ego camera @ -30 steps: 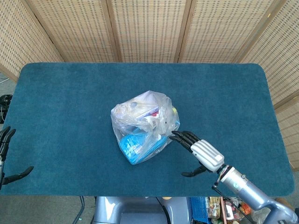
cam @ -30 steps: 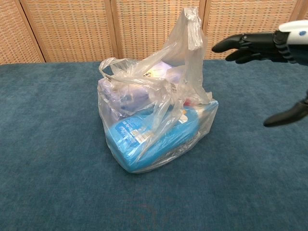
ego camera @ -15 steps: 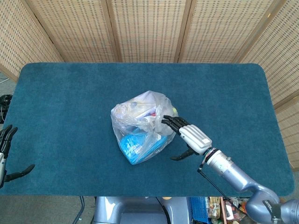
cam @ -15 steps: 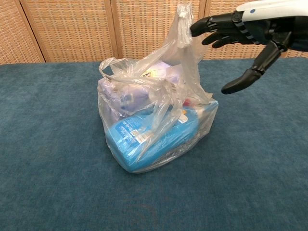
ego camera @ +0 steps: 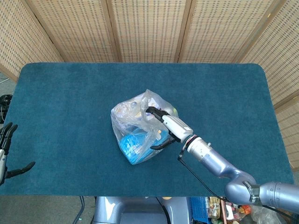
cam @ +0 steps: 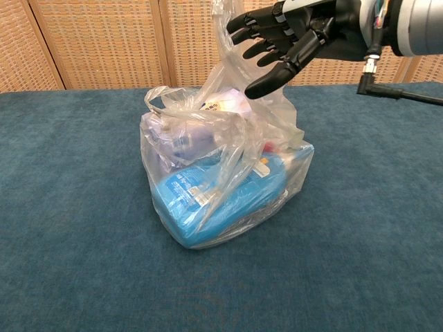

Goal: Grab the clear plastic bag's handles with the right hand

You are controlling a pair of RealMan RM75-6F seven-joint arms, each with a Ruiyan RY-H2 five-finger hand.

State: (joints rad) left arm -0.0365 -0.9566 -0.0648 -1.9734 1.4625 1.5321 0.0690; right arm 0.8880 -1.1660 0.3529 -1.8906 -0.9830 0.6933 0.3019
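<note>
Black, jointed and slim, the left hand sits at the far left edge of the head view, off the table's near-left corner, fingers apart and holding nothing. Teal, short-piled cloth covers the rounded rectangular table, and woven cane screens stand behind it.

Near the table's middle sits the clear plastic bag, thin, crinkled and glossy, bulging over its load: a bright blue flat pack at the bottom and a pale lilac item above it. One looped handle droops at the bag's upper left; the other handle rises as a twisted, filmy strip up past the top of the chest view.

Just right of that raised strip, the right hand hovers over the bag's top, dark fingers spread and thumb angled down, touching or nearly touching the plastic; nothing is clasped in it. Its silver, smooth forearm runs away toward the lower right.
</note>
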